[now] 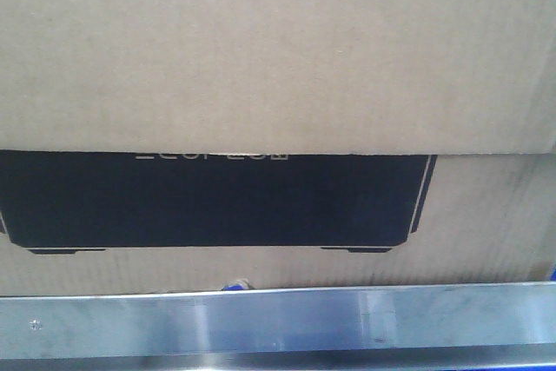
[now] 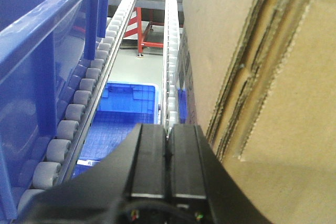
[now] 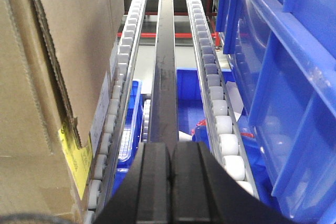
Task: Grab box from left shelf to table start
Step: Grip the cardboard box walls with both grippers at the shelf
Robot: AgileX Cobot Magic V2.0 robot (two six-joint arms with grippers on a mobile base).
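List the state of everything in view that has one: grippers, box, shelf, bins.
left gripper: shut, empty, alongside one side of the box; contact unclear.
right gripper: shut, empty, alongside the opposite side.
box: on the left shelf, behind its steel bar; flap edges slightly gapped.
roller rails: bare between box and blue bin.
blue bin: upright on the shelf.
lower blue tray: open-topped, under the rails.
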